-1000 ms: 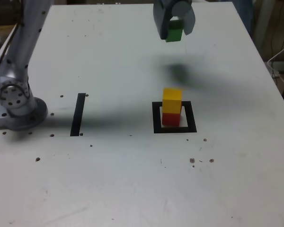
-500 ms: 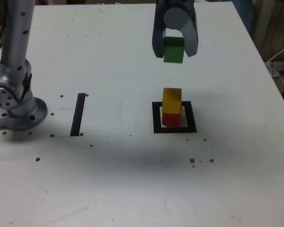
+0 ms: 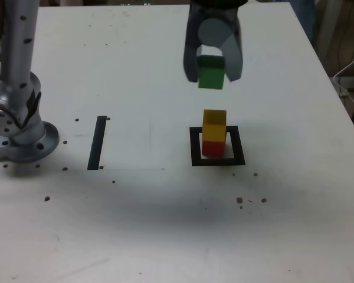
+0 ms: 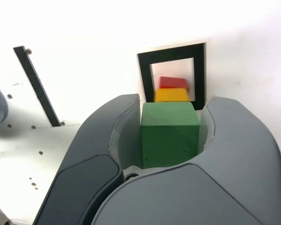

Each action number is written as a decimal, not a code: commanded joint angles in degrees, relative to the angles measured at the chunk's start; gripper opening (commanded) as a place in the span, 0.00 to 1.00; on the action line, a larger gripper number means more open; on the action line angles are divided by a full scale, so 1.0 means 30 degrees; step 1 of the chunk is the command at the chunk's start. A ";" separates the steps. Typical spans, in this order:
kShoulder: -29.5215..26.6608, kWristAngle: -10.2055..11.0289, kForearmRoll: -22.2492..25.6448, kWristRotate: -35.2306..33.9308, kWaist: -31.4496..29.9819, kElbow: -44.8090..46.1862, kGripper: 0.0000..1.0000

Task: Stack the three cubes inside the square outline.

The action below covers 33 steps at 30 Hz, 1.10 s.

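Observation:
A yellow cube sits on a red cube inside the black square outline on the white table; the wrist view shows the yellow cube, the red cube and the outline too. My gripper hangs in the air above and slightly behind that stack, shut on the green cube. In the wrist view the green cube fills the gap between the grey fingers of the gripper.
A straight black strip lies on the table at the exterior view's left, near the arm's grey base. Small dark specks dot the table. Cables hang beyond the table's edge at the exterior view's right.
The gripper has come up and toward the stack with the green cube held in it. The yellow and red cubes have not moved.

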 commanded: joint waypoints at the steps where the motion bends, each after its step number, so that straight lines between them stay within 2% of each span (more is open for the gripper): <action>1: -0.0213 -0.0087 0.0194 -0.0371 -0.0148 0.0428 0.00; 14: -0.0057 -0.0531 -0.1064 -0.2038 -0.1437 0.2042 0.00; 25: 0.0424 -0.0189 -0.1089 -0.2225 -0.1541 0.1910 0.00; 33: 0.0857 -0.0235 -0.1687 -0.2225 -0.1406 0.2026 0.03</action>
